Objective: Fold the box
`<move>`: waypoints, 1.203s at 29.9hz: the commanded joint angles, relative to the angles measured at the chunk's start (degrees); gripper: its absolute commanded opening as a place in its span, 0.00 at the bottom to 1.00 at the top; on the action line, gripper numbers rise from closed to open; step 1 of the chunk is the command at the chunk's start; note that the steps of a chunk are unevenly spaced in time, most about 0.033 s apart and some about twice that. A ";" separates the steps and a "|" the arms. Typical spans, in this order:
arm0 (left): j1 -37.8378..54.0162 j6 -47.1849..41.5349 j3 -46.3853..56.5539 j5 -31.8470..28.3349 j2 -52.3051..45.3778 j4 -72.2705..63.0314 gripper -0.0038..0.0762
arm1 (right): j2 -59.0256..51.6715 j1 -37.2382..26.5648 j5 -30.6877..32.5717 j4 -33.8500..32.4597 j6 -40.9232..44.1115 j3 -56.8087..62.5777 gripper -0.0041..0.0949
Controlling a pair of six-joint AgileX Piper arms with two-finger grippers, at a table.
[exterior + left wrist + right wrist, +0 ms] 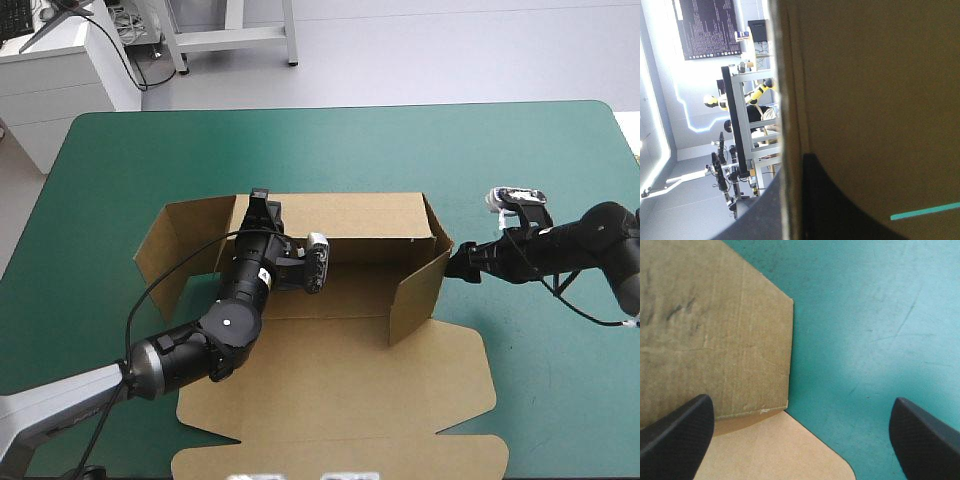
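1. The brown box (340, 330) lies in the middle of the worktop (520, 170), with its long axis running from 9 to 3 o'clock. Its back wall (345, 215) and right side wall (418, 290) stand up, the left side flap (165, 250) leans outward, and the lid panel (340, 410) lies flat toward 6 o'clock.
2. The left hand (262, 212) is clamped on the back wall's 9 o'clock end — its wrist view shows the board's edge between the black fingers.
3. The right hand (462, 262) has its fingers wide apart and holds nothing. It sits just beside the right side wall, on the outside.
4. The relation that matters, I judge, is that this wall lies at 9 o'clock from the right hand, the nearer arm — so a short move inward onto it seems likely.
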 commanded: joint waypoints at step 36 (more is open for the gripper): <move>-0.29 -0.35 -1.59 1.99 -2.31 2.86 0.04 | -12.68 24.88 -38.57 6.39 -9.91 14.40 0.91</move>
